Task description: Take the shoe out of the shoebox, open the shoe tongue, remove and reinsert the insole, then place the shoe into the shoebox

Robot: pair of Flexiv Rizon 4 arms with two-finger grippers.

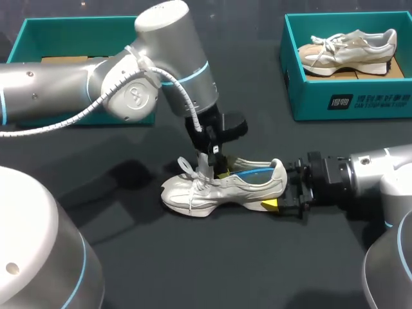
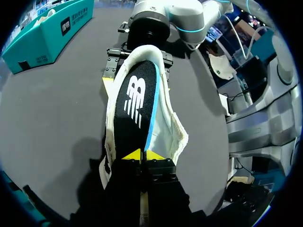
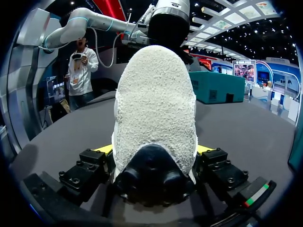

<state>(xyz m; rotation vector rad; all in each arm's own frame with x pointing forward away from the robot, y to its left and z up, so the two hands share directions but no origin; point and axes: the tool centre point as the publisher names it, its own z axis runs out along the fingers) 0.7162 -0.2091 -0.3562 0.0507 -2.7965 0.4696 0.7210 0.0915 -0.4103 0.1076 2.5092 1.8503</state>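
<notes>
Insole of black foam with a blue edge (image 2: 135,101) runs straight ahead of the left hand (image 2: 142,155) pinching its near end, while the right hand (image 3: 155,149) clamps the heel of the white lace-up shoe (image 3: 155,94).

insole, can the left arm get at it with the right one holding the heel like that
Probably yes. The left gripper sits in the opening of the shoe, right at the insole. The right gripper clamps the heel from outside, so it leaves the opening free.
</notes>
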